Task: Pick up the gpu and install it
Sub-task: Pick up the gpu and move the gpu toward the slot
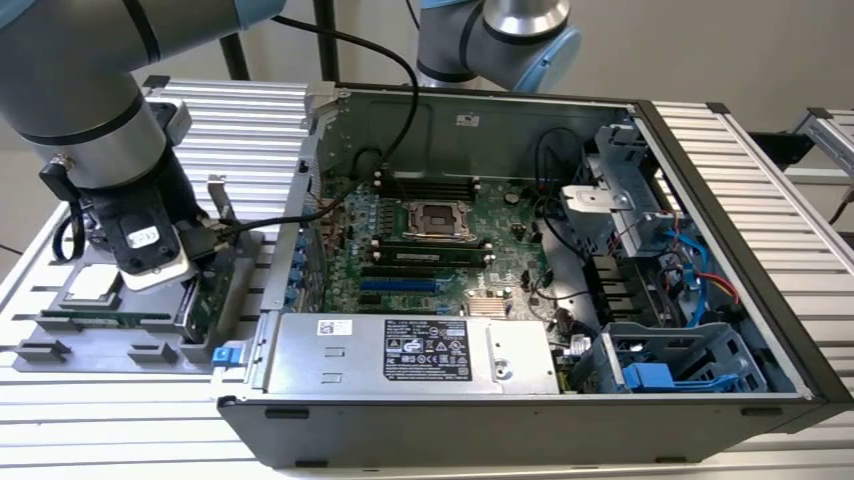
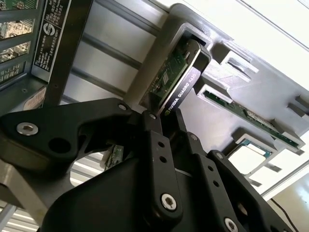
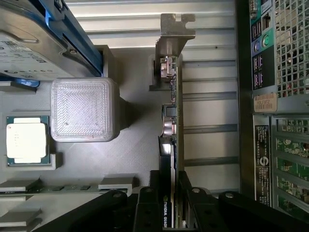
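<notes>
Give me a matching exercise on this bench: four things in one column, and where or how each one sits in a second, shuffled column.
Things
1. gpu
2. processor chip
3. hard drive
4. computer case

Places or states
A. lies flat in a square pocket of the grey tray
B. open, its green motherboard showing
C. stands on edge, clamped by the gripper
D. silver, with blue rails

Pairs: 1-C, 2-A, 3-D, 4-B
</notes>
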Available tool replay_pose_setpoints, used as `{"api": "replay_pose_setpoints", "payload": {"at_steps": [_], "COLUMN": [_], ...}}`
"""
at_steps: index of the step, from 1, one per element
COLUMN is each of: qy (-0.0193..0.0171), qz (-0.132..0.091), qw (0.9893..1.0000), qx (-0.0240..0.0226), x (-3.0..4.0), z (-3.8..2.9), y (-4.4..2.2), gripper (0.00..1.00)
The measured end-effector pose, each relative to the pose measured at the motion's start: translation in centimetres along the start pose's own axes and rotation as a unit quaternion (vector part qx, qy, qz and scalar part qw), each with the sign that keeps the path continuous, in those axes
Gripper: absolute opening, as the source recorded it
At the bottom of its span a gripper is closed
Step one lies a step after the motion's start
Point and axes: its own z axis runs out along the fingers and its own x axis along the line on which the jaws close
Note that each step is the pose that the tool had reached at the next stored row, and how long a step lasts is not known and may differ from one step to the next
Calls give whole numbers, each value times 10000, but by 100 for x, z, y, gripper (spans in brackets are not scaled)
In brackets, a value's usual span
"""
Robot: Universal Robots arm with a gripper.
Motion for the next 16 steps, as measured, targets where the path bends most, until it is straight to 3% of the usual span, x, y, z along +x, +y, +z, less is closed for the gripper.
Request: {"api": "replay_pose_setpoints", "payload": {"at_steps": [16], "qy": [0], "qz": [-2], "qw": [10000], "qx": [-1], "x": [-3], "z": [-94], "y": [6], "gripper": [0]}}
